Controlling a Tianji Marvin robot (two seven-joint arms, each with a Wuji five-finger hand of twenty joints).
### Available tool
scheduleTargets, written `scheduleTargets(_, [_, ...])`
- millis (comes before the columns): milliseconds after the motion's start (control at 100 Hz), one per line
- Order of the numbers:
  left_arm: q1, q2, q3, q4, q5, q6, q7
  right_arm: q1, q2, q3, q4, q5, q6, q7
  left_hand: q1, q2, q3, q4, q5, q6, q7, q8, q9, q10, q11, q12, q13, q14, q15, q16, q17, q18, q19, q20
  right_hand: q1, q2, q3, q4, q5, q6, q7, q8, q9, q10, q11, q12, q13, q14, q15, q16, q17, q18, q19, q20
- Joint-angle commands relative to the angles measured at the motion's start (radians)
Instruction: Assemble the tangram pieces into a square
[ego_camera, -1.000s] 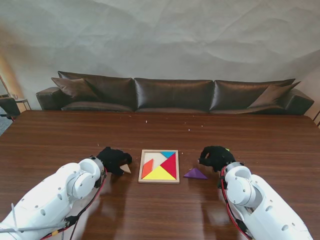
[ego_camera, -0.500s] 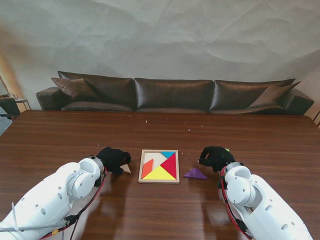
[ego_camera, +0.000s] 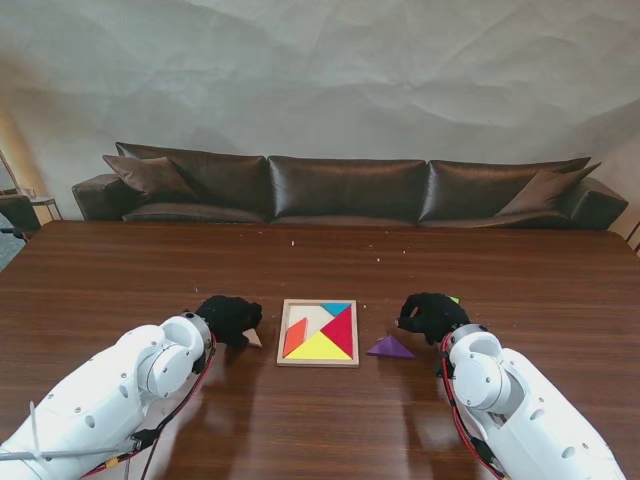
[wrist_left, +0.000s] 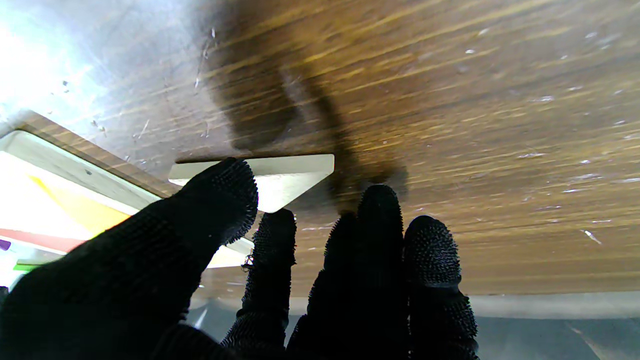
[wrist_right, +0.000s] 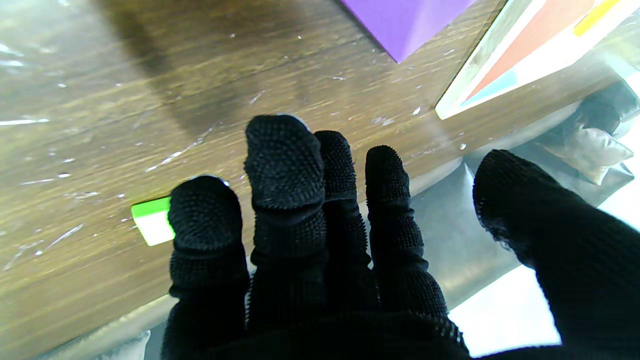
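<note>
A wooden tray (ego_camera: 317, 363) lies mid-table holding orange, blue, red and yellow pieces. A purple triangle (ego_camera: 390, 347) lies on the table just right of it. My left hand (ego_camera: 228, 317) hovers left of the tray, over a pale beige triangle (ego_camera: 253, 339). In the left wrist view the thumb (wrist_left: 220, 192) touches that triangle (wrist_left: 290, 172), which lies flat on the table, and the other fingers are spread beside it. My right hand (ego_camera: 432, 314) stands open beyond the purple triangle, fingers apart and holding nothing. A small green piece (wrist_right: 150, 220) lies by its little finger.
A dark leather sofa (ego_camera: 345, 190) lines the table's far edge. The tray's rim (wrist_left: 75, 150) is close beside the left thumb. The purple triangle (wrist_right: 405, 20) and the tray's corner (wrist_right: 465, 85) lie ahead of the right fingers.
My left hand has closed somewhat but stayed in place by the beige triangle. The right hand, the tray and the purple triangle have stayed put.
</note>
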Motion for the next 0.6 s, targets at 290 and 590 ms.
scheduleTargets(290, [0.012, -0.007, 0.031, 0.026, -0.009, -0.007, -0.024, 0.001, -0.004, -0.005, 0.004, 0.0, -0.008, 0.016, 0.012, -0.061, 0.033, -0.015, -0.016, 0.033, 0.084, 0.054, 0.094, -0.083, 0.138, 0.076, 0.039, -0.026, 0.037, 0.012, 0.019, -0.038, 0.06, -0.025, -0.016, -0.014, 0.002, 0.002, 0.018, 0.0, 0.011, -0.001, 0.004, 0.013, 0.011, -0.012, 0.013, 0.006, 0.008, 0.004, -0.014, -0.004, 0.021, -0.006])
scheduleTargets(590, [0.026, 0.001, 0.022, -0.01, -0.014, 0.017, -0.093, 0.003, -0.004, -0.007, 0.007, 0.001, -0.009, 0.019, 0.015, -0.099, 0.055, -0.021, -0.073, 0.148, 0.069, 0.062, 0.042, -0.066, 0.172, 0.121, 0.019, -0.055, 0.056, 0.022, 0.025, -0.086, 0.03, -0.05, -0.015, -0.014, 0.002, 0.002, 0.02, 0.001, 0.011, 0.0, 0.003, 0.012, 0.011, -0.012, 0.014, 0.008, 0.008, 0.004, -0.014, -0.003, 0.021, -0.007])
